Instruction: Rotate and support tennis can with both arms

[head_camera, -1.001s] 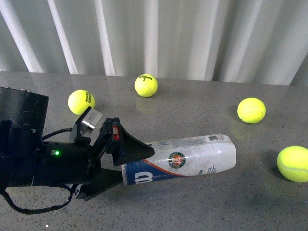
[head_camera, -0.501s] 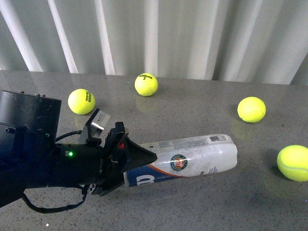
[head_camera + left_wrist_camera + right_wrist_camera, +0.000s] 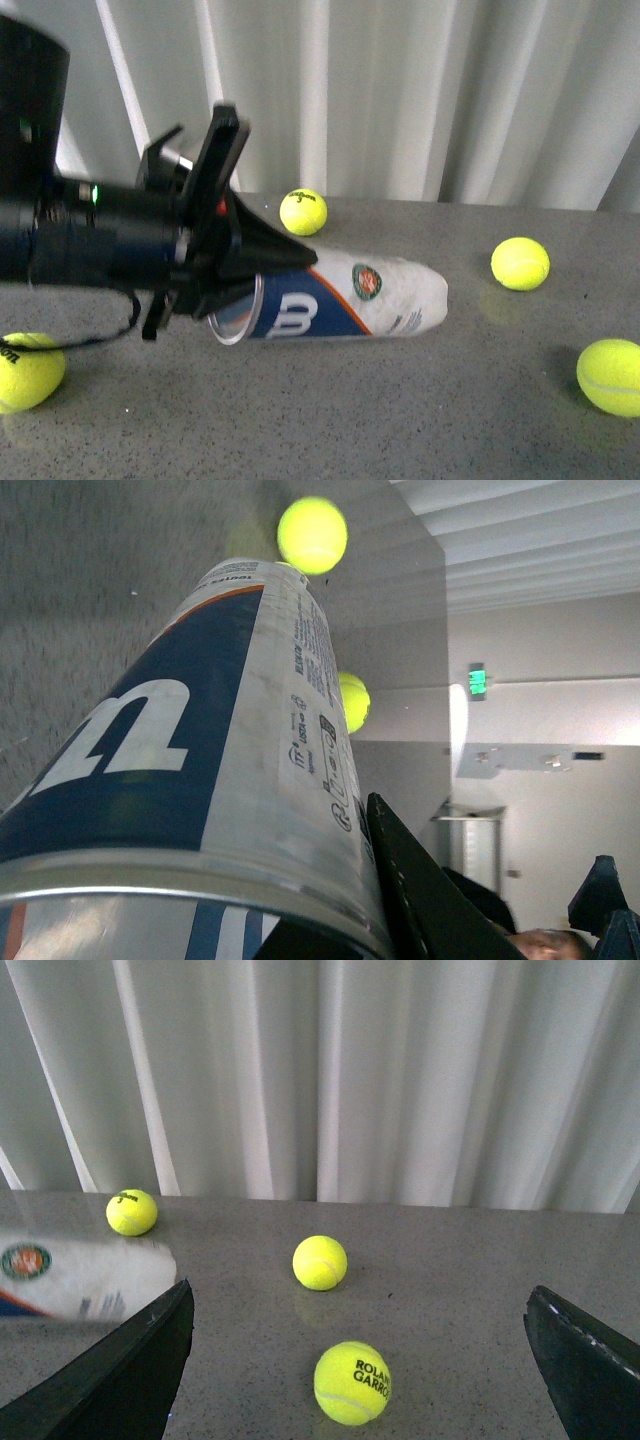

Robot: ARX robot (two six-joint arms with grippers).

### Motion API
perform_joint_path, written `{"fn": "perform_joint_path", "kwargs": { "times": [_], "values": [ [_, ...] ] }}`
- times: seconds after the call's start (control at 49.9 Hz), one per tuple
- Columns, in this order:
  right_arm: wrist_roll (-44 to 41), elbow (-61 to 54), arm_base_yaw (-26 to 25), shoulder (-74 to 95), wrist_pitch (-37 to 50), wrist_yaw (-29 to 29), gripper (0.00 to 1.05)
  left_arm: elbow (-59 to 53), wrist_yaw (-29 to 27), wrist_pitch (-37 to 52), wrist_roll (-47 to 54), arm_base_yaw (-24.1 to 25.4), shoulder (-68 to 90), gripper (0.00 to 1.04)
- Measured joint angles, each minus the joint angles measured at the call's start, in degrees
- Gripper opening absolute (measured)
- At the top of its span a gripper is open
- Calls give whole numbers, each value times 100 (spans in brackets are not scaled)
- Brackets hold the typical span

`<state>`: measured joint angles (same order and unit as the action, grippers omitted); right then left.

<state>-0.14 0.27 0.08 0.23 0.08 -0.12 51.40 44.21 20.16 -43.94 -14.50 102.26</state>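
Left hand (image 3: 262, 285) is closed on the rimmed open end of the tennis can (image 3: 340, 300). In the left wrist view a finger (image 3: 420, 900) presses the wall just below the metal rim. The can lies nearly level, low over the desk (image 3: 400, 430). Its long axis runs from the left hand out toward the robot's right, closed end free; I cannot tell whether that end rests on the desk. Right hand (image 3: 360, 1300) is spread wide and empty, not in the front view. In its wrist view the can's closed end (image 3: 90, 1275) shows just beside one finger (image 3: 120, 1380) — outside the gap, not between the fingers. Judgement: the right arm is nearer the free end — support means bringing that hand across under it.
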Motion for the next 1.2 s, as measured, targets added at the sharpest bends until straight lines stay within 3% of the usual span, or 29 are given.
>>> {"fn": "perform_joint_path", "kwargs": {
  "times": [0.06,0.08,0.2,0.3,0.4,0.481,0.581,1.201],
  "values": [
    [2,0,0,0,0,2,98,1019,-363,-1572,942,-72,-247,4],
    [2,0,2,0,0,2,98,1513,-638,-2426,1488,-131,-254,4],
    [2,0,0,0,0,2,98,3648,-2111,-5490,3661,-557,219,4],
    [0,0,0,0,0,2,98,5139,-3523,-7455,5521,-927,922,4],
    [0,0,0,0,0,2,98,5976,-4487,-8435,6564,-1176,1399,4],
    [0,0,0,0,0,2,98,6395,-4953,-8922,7222,-1362,1668,4],
    [0,0,0,0,0,2,98,6607,-5056,-9156,7632,-1534,1860,4],
    [2,0,0,0,0,2,98,5982,-4527,-8843,8006,-1731,2138,4]
  ]
}}
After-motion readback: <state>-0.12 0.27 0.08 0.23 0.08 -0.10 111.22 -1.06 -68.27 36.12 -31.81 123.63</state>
